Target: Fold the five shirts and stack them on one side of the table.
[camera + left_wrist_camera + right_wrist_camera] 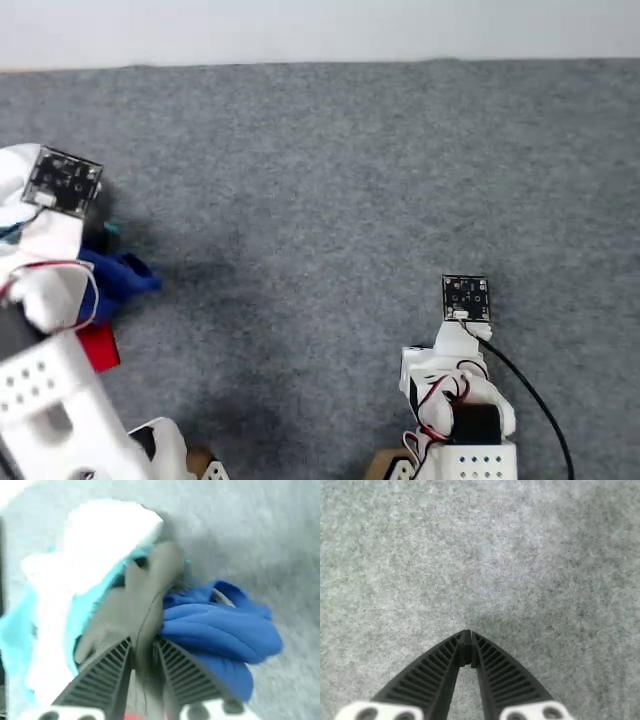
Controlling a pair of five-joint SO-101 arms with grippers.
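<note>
On the left edge of our grey felt counter (350, 180) lay a heap of white shirt (100, 535), cyan shirt (15, 630), blue shirt (215, 635) and red shirt (100, 347). Our left pincer (145, 642) pinched the grey shirt (150, 595) there. The right pincer (468, 647), pressed together, hung over felt. A white wall (300, 30) ran behind.

Blue shirt (220, 635), grey shirt (145, 595) and white shirt (105, 530) lie crumpled, heaped together with cyan cloth (15, 630).

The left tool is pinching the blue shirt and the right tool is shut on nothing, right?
Not the blue shirt: the left wrist view shows the left tool pinching the grey shirt, blue beside it. The right tool is shut on nothing.
</note>
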